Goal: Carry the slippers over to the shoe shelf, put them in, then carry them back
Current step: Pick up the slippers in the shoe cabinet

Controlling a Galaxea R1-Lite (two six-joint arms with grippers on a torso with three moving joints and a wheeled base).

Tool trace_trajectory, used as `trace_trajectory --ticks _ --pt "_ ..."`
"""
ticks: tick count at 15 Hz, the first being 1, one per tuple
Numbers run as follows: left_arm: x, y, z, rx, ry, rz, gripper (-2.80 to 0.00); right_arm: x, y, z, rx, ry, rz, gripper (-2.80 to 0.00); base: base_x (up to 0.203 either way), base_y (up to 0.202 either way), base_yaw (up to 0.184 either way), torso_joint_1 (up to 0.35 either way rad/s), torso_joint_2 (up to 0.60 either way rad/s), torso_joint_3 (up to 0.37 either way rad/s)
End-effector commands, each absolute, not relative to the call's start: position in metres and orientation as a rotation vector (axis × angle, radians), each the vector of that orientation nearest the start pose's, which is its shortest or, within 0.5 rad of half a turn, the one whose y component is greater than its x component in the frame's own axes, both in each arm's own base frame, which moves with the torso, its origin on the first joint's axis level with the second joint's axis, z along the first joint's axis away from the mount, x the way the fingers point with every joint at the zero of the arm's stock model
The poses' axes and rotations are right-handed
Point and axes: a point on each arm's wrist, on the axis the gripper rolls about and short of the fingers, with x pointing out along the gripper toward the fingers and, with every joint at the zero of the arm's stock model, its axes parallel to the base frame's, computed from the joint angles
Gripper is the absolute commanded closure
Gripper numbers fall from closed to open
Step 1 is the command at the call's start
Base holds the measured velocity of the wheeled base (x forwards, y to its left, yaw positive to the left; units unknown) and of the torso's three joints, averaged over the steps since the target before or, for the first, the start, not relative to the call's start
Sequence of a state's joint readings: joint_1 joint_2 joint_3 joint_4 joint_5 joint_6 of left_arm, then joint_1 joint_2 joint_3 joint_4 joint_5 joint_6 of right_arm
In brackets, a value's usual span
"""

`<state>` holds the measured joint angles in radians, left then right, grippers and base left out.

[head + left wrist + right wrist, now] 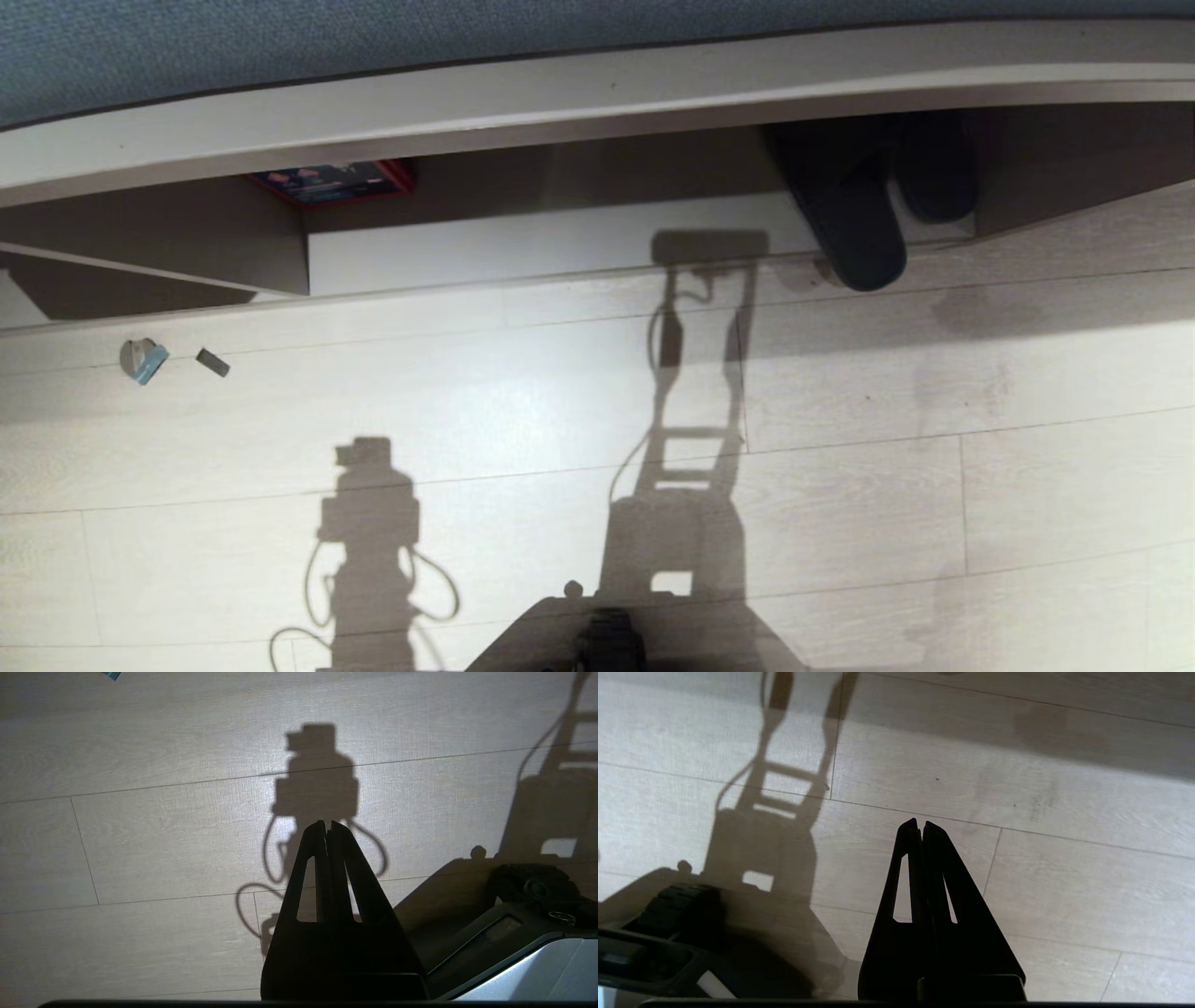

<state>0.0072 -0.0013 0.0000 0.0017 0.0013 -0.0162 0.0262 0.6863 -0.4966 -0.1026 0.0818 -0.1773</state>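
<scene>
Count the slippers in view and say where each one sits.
2. One slipper lies in the shoe shelf at its right end, one end overhanging the pale base board onto the floor. The other slipper sits right of it, deeper inside, partly hidden in shadow.

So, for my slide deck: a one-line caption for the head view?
Slippers sit in the shoe shelf, one heel overhanging the wooden floor.

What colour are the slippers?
Dark grey-blue, nearly black; the slippers show best in the head view.
</scene>
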Motion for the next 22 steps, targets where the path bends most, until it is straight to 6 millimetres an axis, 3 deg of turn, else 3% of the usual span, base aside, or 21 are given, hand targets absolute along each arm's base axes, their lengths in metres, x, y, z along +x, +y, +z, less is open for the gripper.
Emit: trace_trajectory --ticks 1,4,7,11,14,22 --pt "-0.023 0.000 0.075 -0.015 0.001 0.009 0.00 0.126 0.008 0.210 -0.215 0.272 0.189 0.00 0.000 0.000 0.000 0.000 0.00 0.000" --pt "-0.023 0.000 0.075 -0.015 0.002 0.008 0.00 0.181 0.024 0.196 -0.263 0.287 0.289 0.00 0.000 0.000 0.000 0.000 0.00 0.000" --pt "-0.023 0.000 0.075 -0.015 0.001 0.008 0.00 0.235 0.046 0.180 -0.282 0.194 0.345 0.00 0.000 0.000 0.000 0.000 0.00 0.000" --pt "-0.023 0.000 0.075 -0.015 0.001 0.008 0.00 0.285 0.076 0.168 -0.288 0.066 0.362 0.00 0.000 0.000 0.000 0.000 0.00 0.000" --pt "-0.023 0.000 0.075 -0.014 0.003 0.008 0.00 0.321 0.086 0.182 -0.247 -0.119 0.280 0.00 0.000 0.000 0.000 0.000 0.00 0.000" --pt "-0.023 0.000 0.075 -0.014 0.001 0.008 0.00 0.388 0.100 0.201 -0.195 -0.353 0.162 0.00 0.000 0.000 0.000 0.000 0.00 0.000"
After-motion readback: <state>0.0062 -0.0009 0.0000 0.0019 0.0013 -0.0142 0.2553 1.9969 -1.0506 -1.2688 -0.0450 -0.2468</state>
